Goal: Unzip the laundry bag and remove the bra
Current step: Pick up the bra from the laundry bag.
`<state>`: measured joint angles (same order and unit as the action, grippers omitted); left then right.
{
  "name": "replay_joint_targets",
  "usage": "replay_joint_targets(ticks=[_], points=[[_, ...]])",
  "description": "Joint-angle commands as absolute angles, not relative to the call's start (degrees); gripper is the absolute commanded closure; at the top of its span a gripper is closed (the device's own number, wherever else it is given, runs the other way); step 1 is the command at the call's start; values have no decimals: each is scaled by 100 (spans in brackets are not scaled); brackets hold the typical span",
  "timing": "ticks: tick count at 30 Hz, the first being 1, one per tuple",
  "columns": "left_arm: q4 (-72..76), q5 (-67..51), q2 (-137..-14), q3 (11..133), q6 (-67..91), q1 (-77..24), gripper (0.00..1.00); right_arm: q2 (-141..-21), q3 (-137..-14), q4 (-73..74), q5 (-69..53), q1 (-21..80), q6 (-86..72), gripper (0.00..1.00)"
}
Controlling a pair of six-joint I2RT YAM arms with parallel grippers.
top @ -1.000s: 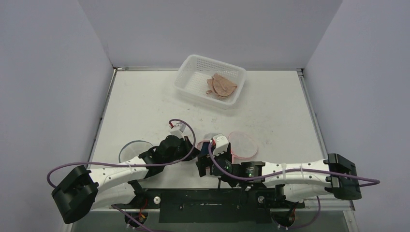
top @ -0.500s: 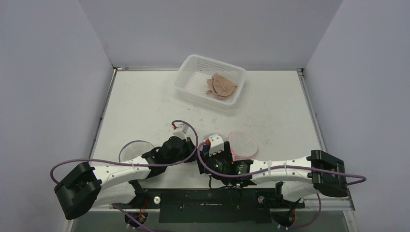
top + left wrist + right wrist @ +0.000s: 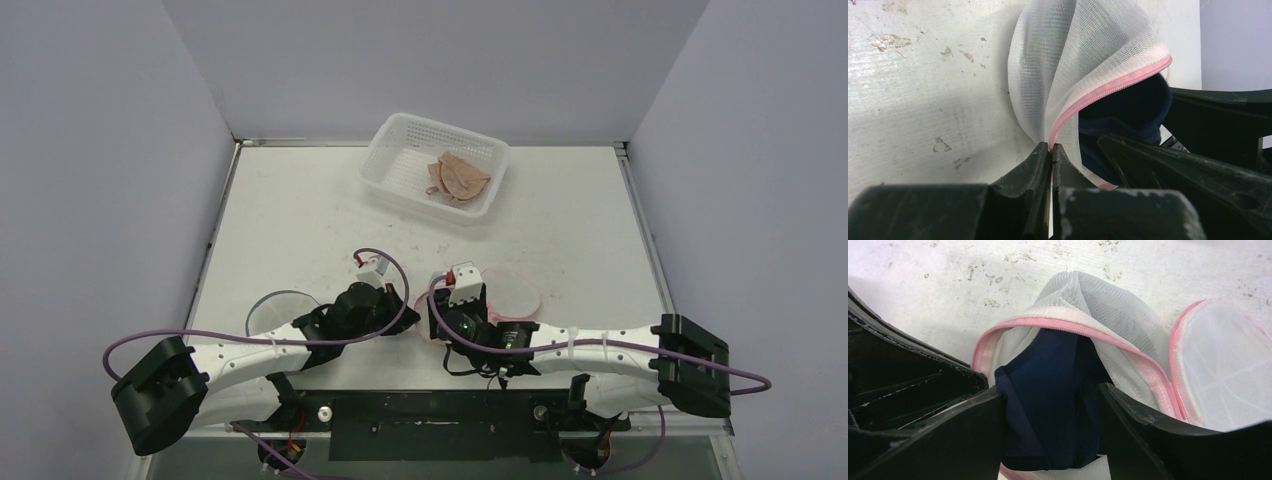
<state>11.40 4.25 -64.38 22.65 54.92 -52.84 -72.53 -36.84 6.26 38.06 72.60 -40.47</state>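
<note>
A pale, scuffed desk point(image 3: 300, 220) fills the view from above, with two robot arms reaching in from its near edge and meeting near the middle. At the far side sits a white plastic basket point(image 3: 395, 135) that holds a tan garment point(image 3: 458, 177).

Between the two arm tips, at the near centre of the desk, lies the laundry bag point(image 3: 1068, 45), made of white mesh with a pink edge. Its mouth stands open, so the unzipping looks done or nearly done. A round flap of the same mesh lies folded out to the right.

The bra point(image 3: 1053, 405), dark navy, is in the open mouth of the bag. Part of it shows outside the pink rim, and the rest is under the mesh. It is not yet out.

The pink zip point(image 3: 1113, 87) curves along the raised lip of the bag.

The left fingers point(image 3: 1035, 165) are pinched closed on the bag's edge at the zip, holding it up. The right fingers point(image 3: 973, 425) stand on either side of the bra, still part open, and do not yet grip it. What seems left is to grip the bra and draw it clear of the bag.
</note>
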Motion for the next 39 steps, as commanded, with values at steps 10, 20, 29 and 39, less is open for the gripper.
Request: replay_joint_targets(ticks=[10,20,29,39], points=[[1408,448,-6408,2426,5493,-5319,100,-7532,-3736,279,3298,6923,-3864,49],[1235,520,-6375,2537,5441,-5318,100,-6582,-3591,597,2706,6855,-3657,95],[1054,631,-6385,2743,5364,-5305,100,-5632,-3843,947,1114,6606,-2858,95],[846,794,-6316,2859,5335,-5296,100,-5189,-4452,1605,-409,5964,-2413,95]])
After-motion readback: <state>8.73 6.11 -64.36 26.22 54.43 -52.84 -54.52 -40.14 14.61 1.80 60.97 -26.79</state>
